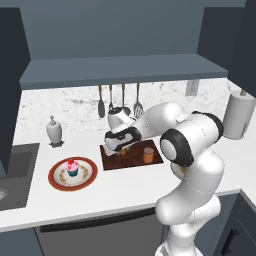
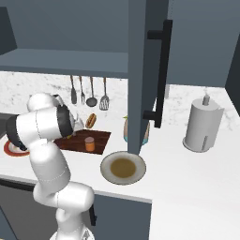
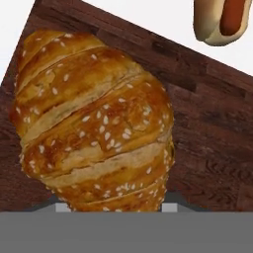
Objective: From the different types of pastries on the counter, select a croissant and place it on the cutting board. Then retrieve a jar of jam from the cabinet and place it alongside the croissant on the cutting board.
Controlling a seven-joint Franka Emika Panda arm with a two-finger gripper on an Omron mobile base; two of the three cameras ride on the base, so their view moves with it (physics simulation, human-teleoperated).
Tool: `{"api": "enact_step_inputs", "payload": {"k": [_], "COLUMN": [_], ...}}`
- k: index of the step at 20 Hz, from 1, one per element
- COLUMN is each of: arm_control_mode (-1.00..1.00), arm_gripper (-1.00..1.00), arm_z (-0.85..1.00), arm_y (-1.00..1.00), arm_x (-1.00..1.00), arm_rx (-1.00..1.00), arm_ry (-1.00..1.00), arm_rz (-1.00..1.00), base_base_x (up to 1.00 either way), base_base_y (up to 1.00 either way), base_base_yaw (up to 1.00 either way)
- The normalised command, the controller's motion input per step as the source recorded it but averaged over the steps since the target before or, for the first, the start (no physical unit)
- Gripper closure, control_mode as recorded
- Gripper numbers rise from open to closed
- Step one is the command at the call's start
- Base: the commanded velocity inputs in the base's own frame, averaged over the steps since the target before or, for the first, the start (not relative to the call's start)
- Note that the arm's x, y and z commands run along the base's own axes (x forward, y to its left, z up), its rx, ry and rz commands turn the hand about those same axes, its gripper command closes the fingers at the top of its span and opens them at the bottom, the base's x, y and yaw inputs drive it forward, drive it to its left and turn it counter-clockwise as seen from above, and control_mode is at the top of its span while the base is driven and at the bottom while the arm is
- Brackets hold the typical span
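A golden-tan, seed-flecked croissant point(image 3: 94, 123) looms large in the hand view, over the dark brown cutting board point(image 3: 207, 123). My gripper point(image 1: 121, 148) is shut on the croissant, low over the board's point(image 1: 131, 159) left half; the fingertips are mostly hidden behind the pastry. Whether the croissant rests on the wood I cannot tell. A small orange jar of jam point(image 1: 148, 155) stands upright on the board's right end, also the jar point(image 2: 89, 144) in the right base view. The cabinet shelf point(image 1: 125, 67) runs above the white counter point(image 1: 125, 185).
A pink-topped cupcake point(image 1: 73, 168) sits on a red-rimmed plate point(image 1: 90, 172) left of the board. A hot dog point(image 2: 91, 120) lies behind the board. An open cabinet door point(image 2: 140, 70), a round plate point(image 2: 108, 176), a paper towel roll point(image 2: 202, 124), a white dispenser point(image 1: 54, 131) and hanging utensils point(image 1: 122, 100) surround it.
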Motion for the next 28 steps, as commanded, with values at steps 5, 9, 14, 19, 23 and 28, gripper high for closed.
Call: {"api": "enact_step_inputs", "payload": {"k": [5,9,14,19,23,28], "arm_control_mode": [-1.00,-1.00,-1.00,-1.00,-1.00,-1.00], "arm_gripper": [-1.00,-1.00,-1.00,-1.00,-1.00,-1.00], "arm_z": [-0.25,-0.08,0.07,0.26,0.39,0.39], "arm_y": [0.02,0.04,-0.04,-0.07,-0.02,-0.04], "arm_x": [0.08,0.06,0.00,0.00,0.00,-0.53], "arm_rx": [0.00,0.00,0.00,0.00,0.00,0.00], "arm_ry": [0.00,0.00,-0.09,-0.15,-0.18,-0.22], "arm_rz": [0.00,0.00,0.00,0.00,0.00,0.00], "base_base_x": [0.00,0.00,0.00,0.00,0.00,0.00], "base_base_y": [0.00,0.00,0.00,0.00,0.00,0.00], "base_base_yaw": [0.00,0.00,0.00,0.00,0.00,0.00]}}
